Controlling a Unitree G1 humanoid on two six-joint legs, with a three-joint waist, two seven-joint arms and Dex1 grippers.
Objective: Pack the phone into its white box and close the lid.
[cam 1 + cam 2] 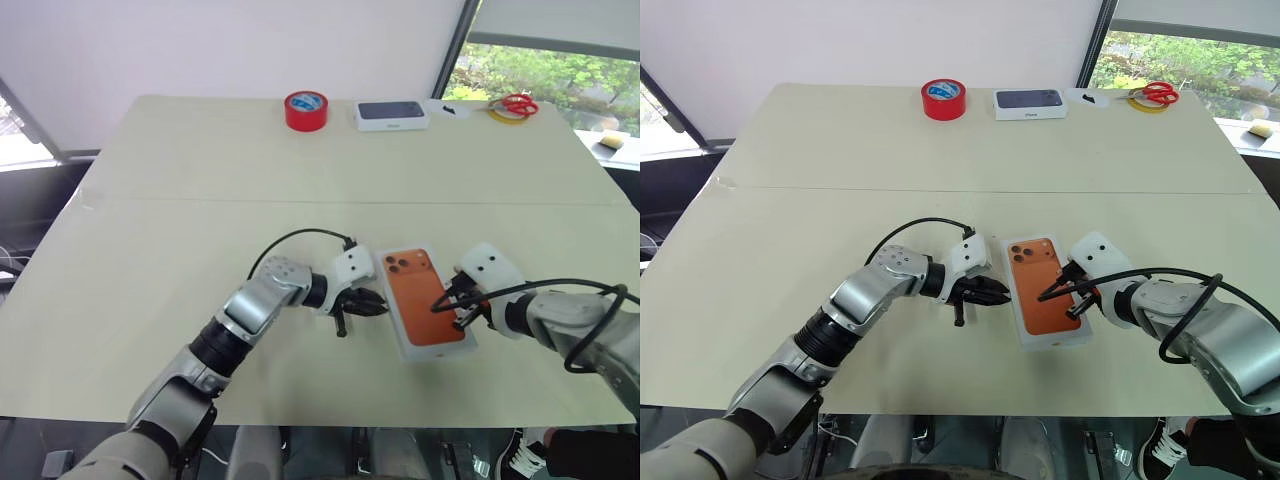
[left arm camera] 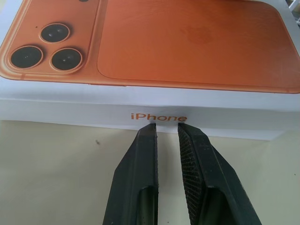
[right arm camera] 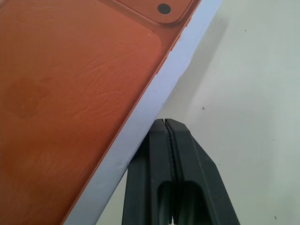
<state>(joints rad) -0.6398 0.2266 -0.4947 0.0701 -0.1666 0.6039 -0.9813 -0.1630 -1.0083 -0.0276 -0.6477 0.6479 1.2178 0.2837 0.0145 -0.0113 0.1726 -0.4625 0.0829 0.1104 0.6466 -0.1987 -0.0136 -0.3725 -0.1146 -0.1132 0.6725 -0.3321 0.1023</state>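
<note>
I'm seeing the white box [image 1: 428, 298] lying on the worktop [image 1: 180, 200] between both grippers, closed, its top printed with an orange phone. My left gripper [image 2: 166, 127] is sitting slightly parted against its side wall; my right gripper [image 3: 165, 123], fingers together, is touching the opposite edge.

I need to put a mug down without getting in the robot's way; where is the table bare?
The left half of the cream table is bare, as is the wide band between the far row, red tape roll to red scissors, and the arms. It is crowded near the front edge, where both grippers flank the white box with the orange phone picture.
</note>
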